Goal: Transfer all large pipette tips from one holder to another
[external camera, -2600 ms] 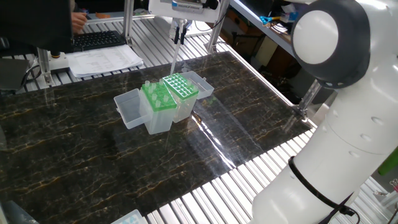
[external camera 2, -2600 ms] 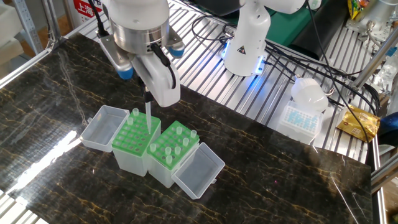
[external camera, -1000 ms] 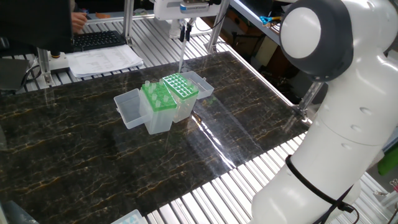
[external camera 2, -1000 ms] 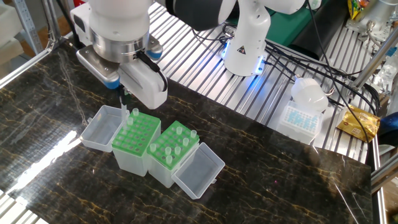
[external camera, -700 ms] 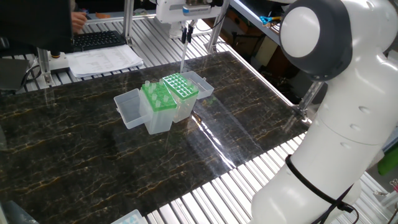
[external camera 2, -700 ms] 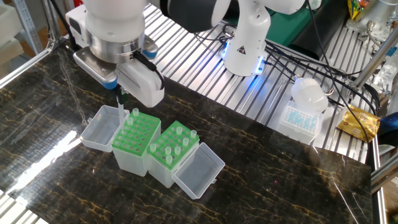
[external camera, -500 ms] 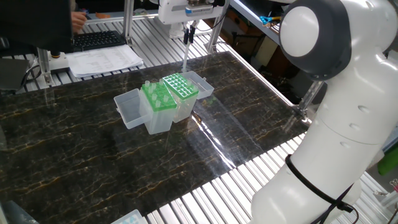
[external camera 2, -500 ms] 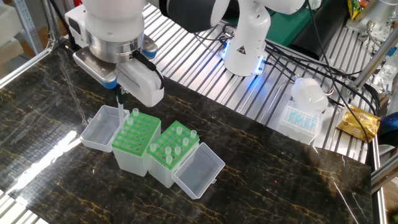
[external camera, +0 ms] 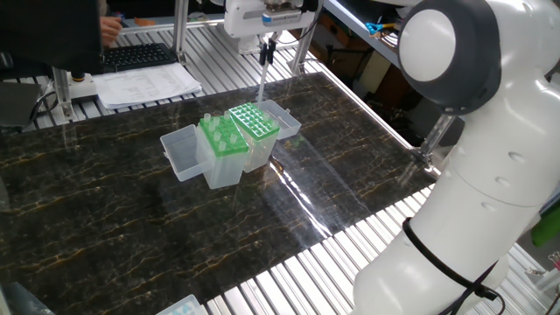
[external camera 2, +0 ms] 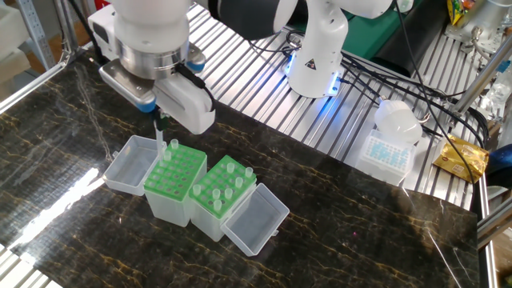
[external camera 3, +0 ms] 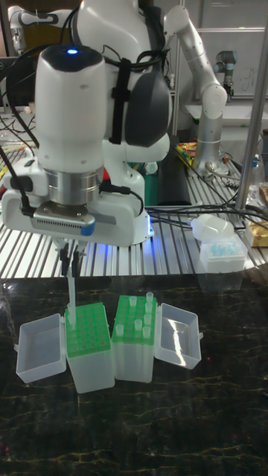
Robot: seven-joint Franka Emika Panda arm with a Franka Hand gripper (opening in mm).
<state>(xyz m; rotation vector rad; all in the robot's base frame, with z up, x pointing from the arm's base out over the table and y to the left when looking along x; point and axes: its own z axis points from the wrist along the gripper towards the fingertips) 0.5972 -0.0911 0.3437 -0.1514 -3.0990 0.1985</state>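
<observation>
Dark marbled desk (external camera 2: 344, 216) carries two green racks; one pipette tip (external camera 3: 72, 291) hangs straight down between the closed jaws of the gripper (external camera 3: 72, 262), above the left rack's (external camera 3: 88, 333) back corner.

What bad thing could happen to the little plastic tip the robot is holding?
The gripper pinches only the top of the long pipette tip, so it might tilt or slip out. Its point hangs at the corner of the left green rack, near a tip already standing there; it could miss a hole or bump that one. The open lid sits just beside, ready to catch a drop.
</observation>
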